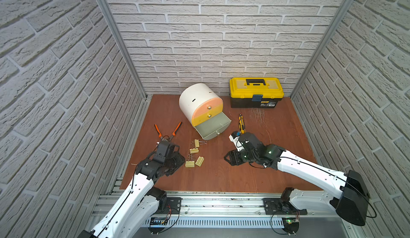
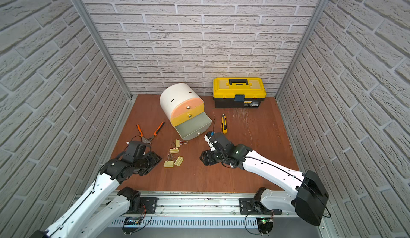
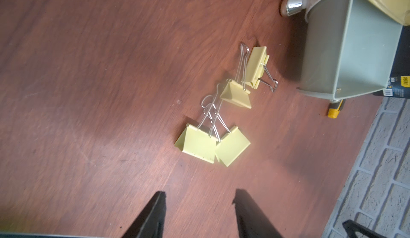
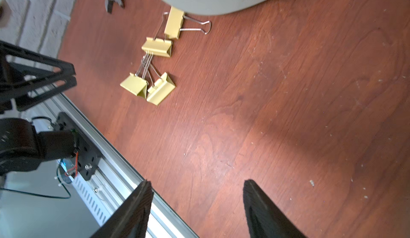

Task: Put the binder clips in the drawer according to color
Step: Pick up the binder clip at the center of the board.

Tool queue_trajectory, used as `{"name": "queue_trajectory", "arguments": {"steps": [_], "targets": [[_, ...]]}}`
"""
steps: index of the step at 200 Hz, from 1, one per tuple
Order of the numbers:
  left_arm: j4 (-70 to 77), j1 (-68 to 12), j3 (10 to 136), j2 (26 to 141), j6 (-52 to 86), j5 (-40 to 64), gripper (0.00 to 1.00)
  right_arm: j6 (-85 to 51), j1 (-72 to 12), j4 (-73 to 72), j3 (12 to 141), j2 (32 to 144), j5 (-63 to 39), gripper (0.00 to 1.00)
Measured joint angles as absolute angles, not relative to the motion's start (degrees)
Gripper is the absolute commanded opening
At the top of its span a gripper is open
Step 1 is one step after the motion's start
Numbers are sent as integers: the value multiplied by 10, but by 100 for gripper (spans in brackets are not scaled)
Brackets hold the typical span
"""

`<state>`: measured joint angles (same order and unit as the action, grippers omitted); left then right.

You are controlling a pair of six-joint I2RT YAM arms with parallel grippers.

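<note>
Several pale yellow binder clips (image 1: 194,150) (image 2: 174,150) lie in a loose cluster on the brown table, in front of the drawer (image 1: 195,99) (image 2: 177,97). That is a white barrel cabinet, with its peach and yellow fronts shut. Its grey bottom drawer (image 1: 213,126) (image 3: 355,54) (image 4: 206,1) is pulled out, and no clips show inside. My left gripper (image 1: 179,159) (image 3: 198,194) is open and empty just left of the clips (image 3: 197,144). To their right, my right gripper (image 1: 228,158) (image 4: 197,182) stands open and empty, pointing towards the clips (image 4: 156,47).
Orange-handled pliers (image 1: 168,131) lie at the left behind my left arm. A yellow-black utility knife (image 1: 241,123) lies right of the open drawer. A yellow-and-black toolbox (image 1: 256,91) stands against the back wall. An aluminium rail (image 1: 210,201) runs along the front edge.
</note>
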<state>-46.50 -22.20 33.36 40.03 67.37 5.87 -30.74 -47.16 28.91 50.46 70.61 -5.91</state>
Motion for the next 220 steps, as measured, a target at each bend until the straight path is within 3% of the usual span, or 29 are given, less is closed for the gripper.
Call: {"name": "queue_trajectory", "arguments": {"steps": [97, 220], "targets": [[-550, -222, 290, 339, 701, 65, 56, -211, -595, 337, 679, 926, -8, 71], [-588, -215, 284, 280, 708, 76, 57, -102, -620, 399, 863, 1132, 28, 74]]}}
